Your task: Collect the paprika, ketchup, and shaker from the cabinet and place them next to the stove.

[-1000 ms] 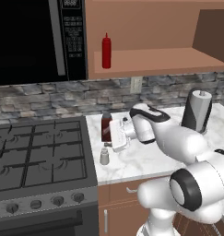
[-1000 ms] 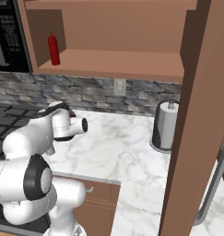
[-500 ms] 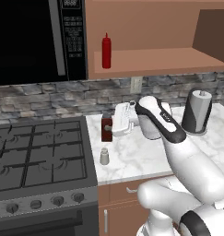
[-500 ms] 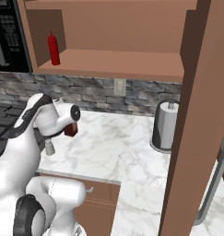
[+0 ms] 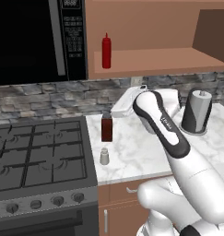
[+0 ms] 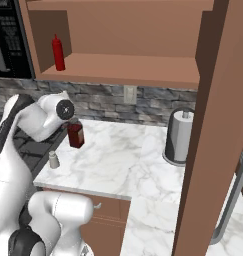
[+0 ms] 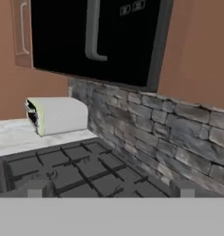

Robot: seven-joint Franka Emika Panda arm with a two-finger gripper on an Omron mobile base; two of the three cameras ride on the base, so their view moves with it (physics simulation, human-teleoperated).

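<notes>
At the far left stands the stove (image 5: 37,152), its black grates over the burners and a row of round knobs along the front edge. In the hand view the same grates (image 7: 81,168) run away towards a stone backsplash (image 7: 178,129), with a white toaster (image 7: 56,115) sitting on a pale worktop beyond the stove's far side. Above the stove hangs the black microwave (image 5: 35,39).

Just right of the stove, on the marble worktop (image 5: 132,152), the shaker (image 5: 104,156) stands upright close to the front edge, near the stove's side. Behind it, nearer the wall, the paprika (image 5: 107,129) stands upright as well, apart from the shaker. From the right base view the two read the same way: shaker (image 6: 53,160) at the front, paprika (image 6: 75,134) further back beside the arm's wrist.

Above them, the ketchup (image 5: 106,51) stands upright on the open shelf of the cabinet (image 5: 155,57), at the shelf's left end, close to the microwave's side.

The arm rises over the worktop with its hand turned left, level with the backsplash. The fingers (image 7: 39,186) show as two small tips well apart at the bottom of the hand view, spread about as wide as they go, with nothing between them. In the base views the hand's end is poorly seen, probably somewhere above the paprika.

To the right, a grey cylinder with a knob on top (image 5: 196,110) stands on the worktop near the wall, well apart from the paprika.
</notes>
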